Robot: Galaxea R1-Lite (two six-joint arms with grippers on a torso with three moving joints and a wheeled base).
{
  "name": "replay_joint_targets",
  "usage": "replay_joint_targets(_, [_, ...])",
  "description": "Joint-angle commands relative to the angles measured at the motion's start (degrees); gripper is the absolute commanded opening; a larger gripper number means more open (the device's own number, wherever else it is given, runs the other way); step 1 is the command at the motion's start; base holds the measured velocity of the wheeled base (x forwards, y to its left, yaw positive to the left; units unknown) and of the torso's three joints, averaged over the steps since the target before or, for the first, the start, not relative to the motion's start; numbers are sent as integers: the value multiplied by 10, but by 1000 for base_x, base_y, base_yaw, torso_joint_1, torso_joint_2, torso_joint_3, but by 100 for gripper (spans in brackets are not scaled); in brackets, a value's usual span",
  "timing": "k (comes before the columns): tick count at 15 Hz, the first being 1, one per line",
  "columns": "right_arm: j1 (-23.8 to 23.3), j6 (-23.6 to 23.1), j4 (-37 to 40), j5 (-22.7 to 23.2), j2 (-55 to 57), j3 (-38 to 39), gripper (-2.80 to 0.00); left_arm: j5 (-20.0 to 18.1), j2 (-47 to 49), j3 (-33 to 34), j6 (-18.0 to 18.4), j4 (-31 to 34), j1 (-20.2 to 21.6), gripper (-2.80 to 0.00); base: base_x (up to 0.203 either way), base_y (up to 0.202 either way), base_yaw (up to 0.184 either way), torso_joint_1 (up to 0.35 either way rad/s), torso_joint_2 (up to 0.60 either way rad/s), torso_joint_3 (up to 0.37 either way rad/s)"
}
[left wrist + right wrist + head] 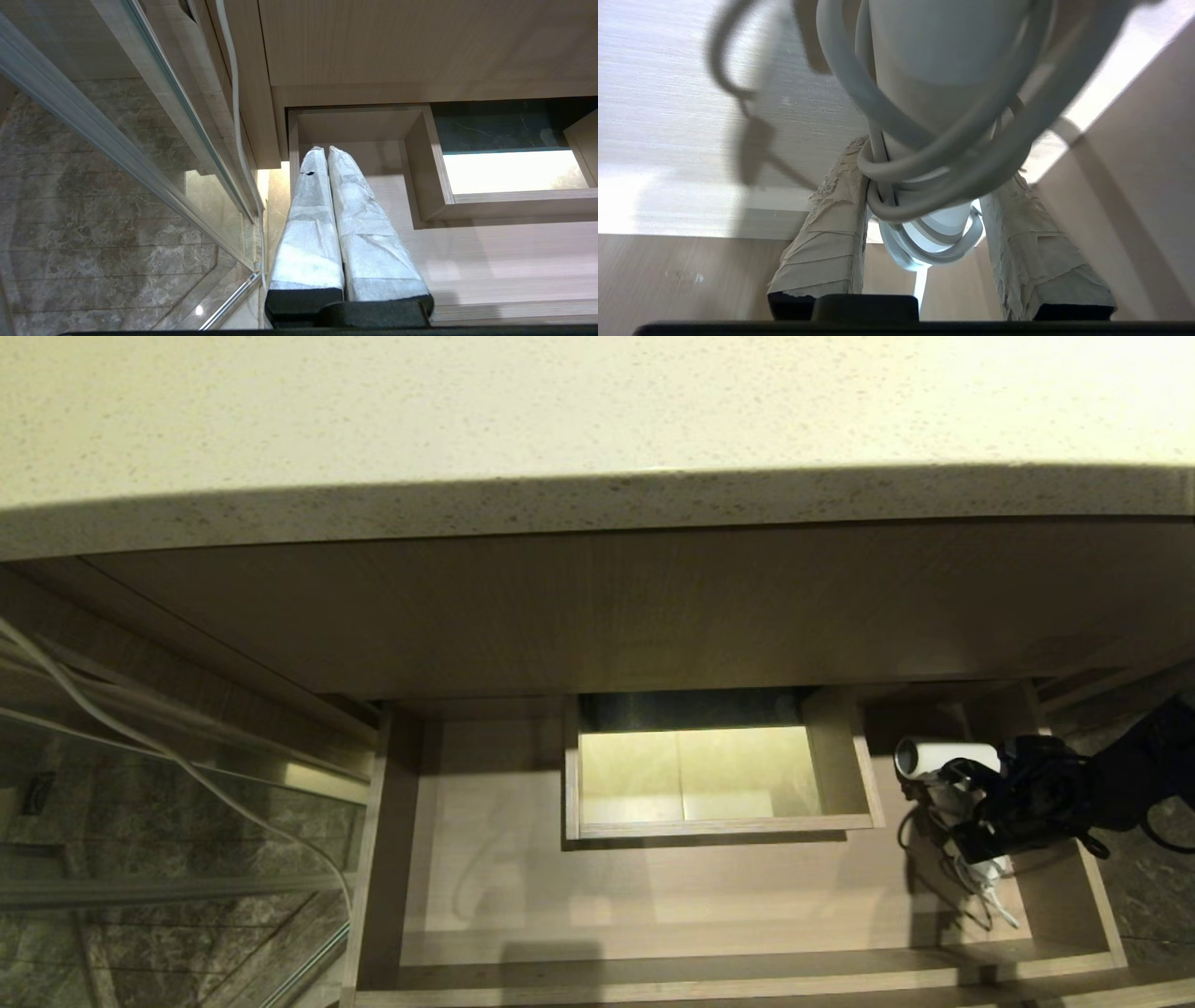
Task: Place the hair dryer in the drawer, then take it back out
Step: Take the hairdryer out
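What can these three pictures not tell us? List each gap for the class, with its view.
- Head view: the hair dryer handle, hidden by the right gripper.
- Right wrist view: the dryer's mouth, cut off by the top edge.
- Head view: the drawer front, cut off at the bottom edge.
- Left wrist view: the dryer is outside it.

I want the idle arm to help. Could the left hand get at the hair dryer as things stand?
Probably not easily: the left hand, shut, sits by the drawer's far left end, while the hair dryer lies at the far right, with the right hand around its handle.
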Motion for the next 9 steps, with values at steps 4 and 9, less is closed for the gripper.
replay_joint_targets(4, [1, -10, 13, 0, -45, 14, -280, 0, 0, 23, 0, -1, 0, -280, 0, 0, 0, 0, 0, 0])
replay_joint_targets(9, [1, -22, 19, 2, -72, 27, -280, 0, 0, 23, 0, -1, 0, -280, 0, 0, 0, 0, 0, 0])
